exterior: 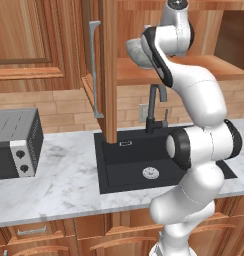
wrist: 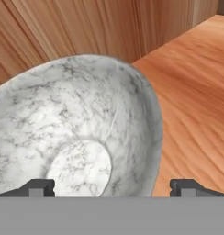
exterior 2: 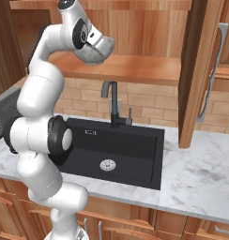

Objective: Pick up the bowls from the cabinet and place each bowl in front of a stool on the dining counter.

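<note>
A speckled grey-white bowl (wrist: 81,133) lies on the cabinet shelf (wrist: 196,92), its hollow tipped toward my hand. My gripper (wrist: 114,188) is open. Its fingertips (wrist: 40,187) stand on either side of the bowl's right-hand wall without closing on it. From the base the same bowl (exterior: 139,54) (exterior 2: 96,52) shows at the end of my raised arm, just above the shelf (exterior: 214,70) (exterior 2: 140,68) of the reddish-brown cabinet. The cabinet door (exterior: 110,75) (exterior 2: 194,75) stands open, with its silver bar handle (exterior: 95,70) facing out.
Below the cabinet is a marble worktop (exterior: 59,180) with a black sink (exterior: 139,165) (exterior 2: 116,154) and a dark faucet (exterior: 155,107) (exterior 2: 114,105). A grey toaster oven (exterior: 14,145) sits at the left. The open door's edge hangs over the sink's left side.
</note>
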You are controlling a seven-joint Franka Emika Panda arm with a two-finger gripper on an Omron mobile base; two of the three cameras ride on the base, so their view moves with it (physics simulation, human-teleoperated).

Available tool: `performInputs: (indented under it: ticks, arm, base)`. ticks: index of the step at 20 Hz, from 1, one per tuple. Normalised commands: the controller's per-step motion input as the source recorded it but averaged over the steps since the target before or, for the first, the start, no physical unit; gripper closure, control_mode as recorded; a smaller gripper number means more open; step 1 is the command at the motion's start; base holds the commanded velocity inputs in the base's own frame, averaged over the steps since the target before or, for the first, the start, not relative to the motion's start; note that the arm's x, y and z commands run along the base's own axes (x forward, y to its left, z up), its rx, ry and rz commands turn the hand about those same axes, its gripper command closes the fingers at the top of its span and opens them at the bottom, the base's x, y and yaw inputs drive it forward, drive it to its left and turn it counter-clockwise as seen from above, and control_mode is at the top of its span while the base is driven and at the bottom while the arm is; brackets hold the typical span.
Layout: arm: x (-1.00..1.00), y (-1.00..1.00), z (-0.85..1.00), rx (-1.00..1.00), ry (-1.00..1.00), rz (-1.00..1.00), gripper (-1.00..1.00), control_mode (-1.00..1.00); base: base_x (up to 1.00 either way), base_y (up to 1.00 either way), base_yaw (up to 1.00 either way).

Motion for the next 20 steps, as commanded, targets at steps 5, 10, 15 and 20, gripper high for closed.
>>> performInputs:
  ticks: [5, 10, 15, 20]
  arm:
    - [0.06, 0.0, -0.28, 0.0, 0.07, -0.08, -1.0, -1.0]
    - [0.06, 0.01, -0.29, 0.0, -0.01, -0.03, 1.0, -1.0]
    - [0.0, 0.0, -0.04, 0.0, -0.02, 0.0, 1.0, -1.0]
    - [-0.18, 0.0, -0.03, 0.0, -0.01, 0.0, 1.0, -1.0]
  base:
    - [0.0, 0.0, 0.0]
    - [0.0, 0.0, 0.0]
    - [0.0, 0.0, 0.0]
    - [0.0, 0.0, 0.0]
